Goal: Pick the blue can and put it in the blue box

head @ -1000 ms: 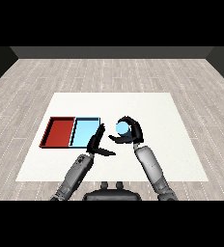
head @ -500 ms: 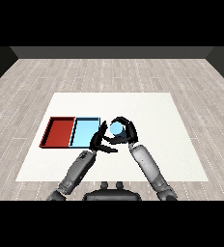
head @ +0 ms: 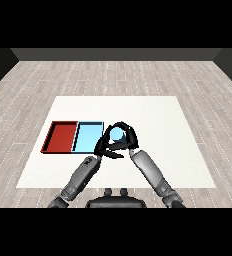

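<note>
So the blue can (head: pixel 117 134) is up in the right hand (head: pixel 124 138), with the black fingers curled round it from the top and the right side, and nearly all of the light blue top peeks out between them. It sits just to the right of the light blue tray (head: pixel 87 137), right about at that tray's right edge, and I honestly can't tell whether it's over the tray's rim or just beside it. Can't tell whether it's lifted off the white table (head: pixel 163 125) either, since the hand covers the bottom of it. The left hand (head: pixel 105 148) is tucked in close on the near-left side of the can, its fingers stretched out fairly straight and pointing forward along the can's left side, only the thumb pointing right, under the right hand; the two hands overlap in the view, so whether the left one actually touches the can is anyone's guess. The red tray (head: pixel 61 136) lies directly left of the blue one, the two sharing an edge, both on the left part of the table. Both grey forearms come in from the near side and meet in a sort of V at the can.
</note>
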Controlling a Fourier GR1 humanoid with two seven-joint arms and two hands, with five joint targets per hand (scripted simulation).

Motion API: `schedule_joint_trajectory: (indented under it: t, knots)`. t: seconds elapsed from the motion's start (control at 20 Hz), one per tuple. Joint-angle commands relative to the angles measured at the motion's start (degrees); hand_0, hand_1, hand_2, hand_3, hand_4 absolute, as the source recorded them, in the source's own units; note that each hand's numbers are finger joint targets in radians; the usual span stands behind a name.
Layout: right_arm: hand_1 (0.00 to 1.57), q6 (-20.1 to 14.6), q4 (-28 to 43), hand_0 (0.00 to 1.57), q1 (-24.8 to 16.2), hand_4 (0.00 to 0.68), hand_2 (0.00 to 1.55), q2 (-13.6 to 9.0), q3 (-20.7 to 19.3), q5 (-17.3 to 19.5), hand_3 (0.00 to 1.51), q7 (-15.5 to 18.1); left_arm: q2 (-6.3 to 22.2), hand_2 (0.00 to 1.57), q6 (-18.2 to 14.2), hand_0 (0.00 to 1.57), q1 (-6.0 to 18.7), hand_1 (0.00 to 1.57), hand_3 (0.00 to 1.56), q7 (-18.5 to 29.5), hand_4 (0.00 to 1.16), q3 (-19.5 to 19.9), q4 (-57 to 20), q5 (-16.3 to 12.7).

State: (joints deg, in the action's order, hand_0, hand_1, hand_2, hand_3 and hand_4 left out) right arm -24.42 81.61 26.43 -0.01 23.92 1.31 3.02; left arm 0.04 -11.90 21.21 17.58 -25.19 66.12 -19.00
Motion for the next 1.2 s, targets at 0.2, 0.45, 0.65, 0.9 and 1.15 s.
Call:
schedule_joint_trajectory:
  t: [0.2,0.45,0.65,0.9,1.15]
  knots:
    - [1.46,1.33,3.32,1.46,-2.94,0.597,1.45,0.0,-0.93,-3.55,1.39,1.14,-0.04,0.0,-1.09,0.0,4.08,0.0,0.0,2.7,0.0,-3.24,-3.63,-3.46]
    - [1.46,-0.36,1.06,1.46,0.26,0.597,1.45,0.0,0.25,-7.36,1.38,1.3,0.2,0.0,-1.84,0.0,0.69,0.0,0.0,0.81,0.19,-3.66,-0.78,-1.87]
    - [1.47,-2.44,0.38,1.47,-2.19,0.595,1.47,0.0,3.19,-10.3,1.4,5.52,-0.04,0.0,-10.06,0.0,5.76,0.0,0.0,-5.72,0.51,-6.5,-0.03,-2.23]
    - [1.45,-5.64,0.11,1.45,-1.69,0.614,1.45,-0.01,7.24,-15.06,1.39,9.22,-0.03,0.94,-10.01,0.86,6.42,0.86,0.77,7.68,0.57,-8.31,-8.86,-16.19]
    - [1.46,-4.5,1.23,1.46,-3.53,0.631,1.44,-0.02,6.41,-15.8,1.4,9.8,-0.01,1.57,-13.11,1.57,6.1,1.57,1.48,11.99,0.84,-13.08,-8.37,-21.01]
